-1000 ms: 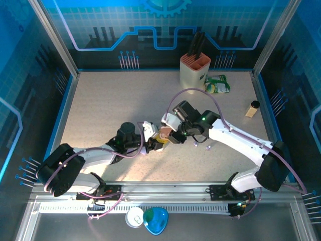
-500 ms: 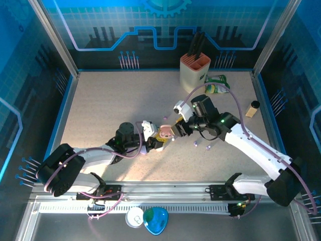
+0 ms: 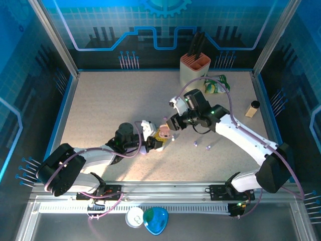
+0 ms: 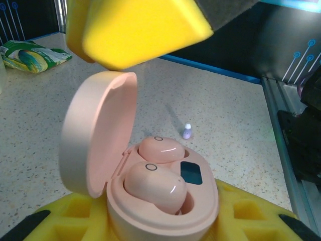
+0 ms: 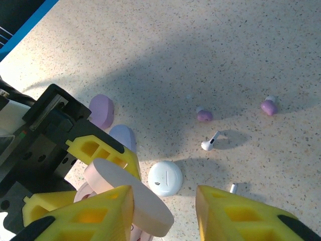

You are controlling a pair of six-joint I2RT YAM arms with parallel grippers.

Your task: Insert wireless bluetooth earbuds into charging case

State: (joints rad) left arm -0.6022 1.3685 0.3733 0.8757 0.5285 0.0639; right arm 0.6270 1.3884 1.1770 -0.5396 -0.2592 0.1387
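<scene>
The pink charging case (image 4: pixel 165 201) sits open in my left gripper (image 4: pixel 160 218), which is shut on its base. Its lid (image 4: pixel 95 135) stands up on the left. Two pink earbuds (image 4: pixel 153 183) lie seated in its wells. My right gripper (image 5: pixel 163 211) hovers just above the case with its jaws apart, and the lid's edge (image 5: pixel 145 201) pokes in beside its left finger. One of its yellow fingers (image 4: pixel 135 30) hangs over the lid. From above, both grippers (image 3: pixel 154 141) (image 3: pixel 170 126) meet at the case (image 3: pixel 162 133). Loose lilac earbuds (image 5: pixel 204 115) (image 5: pixel 269 106) and a white one (image 5: pixel 209 143) lie on the table.
A round white case (image 5: pixel 165 178) and two lilac cases (image 5: pixel 102 110) (image 5: pixel 124 136) lie shut beside the left gripper. A knife block (image 3: pixel 194 70), a snack packet (image 3: pixel 216 84) and a small bottle (image 3: pixel 252 108) stand at the back right.
My right arm swung off to the right, then came back up and left, ending over the case. The left gripper has kept still with the case.
</scene>
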